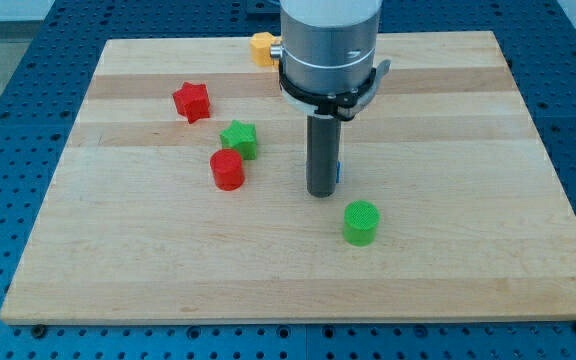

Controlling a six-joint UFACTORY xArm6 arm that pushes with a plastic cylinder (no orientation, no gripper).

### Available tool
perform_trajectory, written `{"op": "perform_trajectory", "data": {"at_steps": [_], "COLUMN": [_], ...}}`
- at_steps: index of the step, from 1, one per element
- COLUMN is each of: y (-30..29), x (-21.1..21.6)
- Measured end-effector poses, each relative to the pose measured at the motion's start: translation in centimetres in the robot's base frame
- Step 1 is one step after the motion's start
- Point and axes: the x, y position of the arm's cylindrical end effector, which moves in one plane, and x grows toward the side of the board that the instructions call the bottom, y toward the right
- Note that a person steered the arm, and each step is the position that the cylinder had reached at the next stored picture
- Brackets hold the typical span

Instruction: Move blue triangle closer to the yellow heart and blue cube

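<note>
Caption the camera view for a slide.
My tip on the wooden board, hiding most of a blue block, above the green cylinder.

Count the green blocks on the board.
2. A green star sits left of centre, above the red cylinder; a green cylinder lies below-right of my tip. The arm may hide others.

a lab bench: a wooden board (298, 270) sits on a blue perforated table (8, 60) under a robot arm (328, 45).

Lighting: bright, even, from overhead. Shadows: soft and short under my rod (321, 150) and the blocks. Glare: faint sheen on the table (448, 260). Focus: sharp throughout; no visible edge distortion.
</note>
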Motion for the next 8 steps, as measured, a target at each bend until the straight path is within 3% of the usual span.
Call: {"op": "perform_trajectory", "data": {"at_steps": [8], "y": [3.4], "x": [-13.7]}}
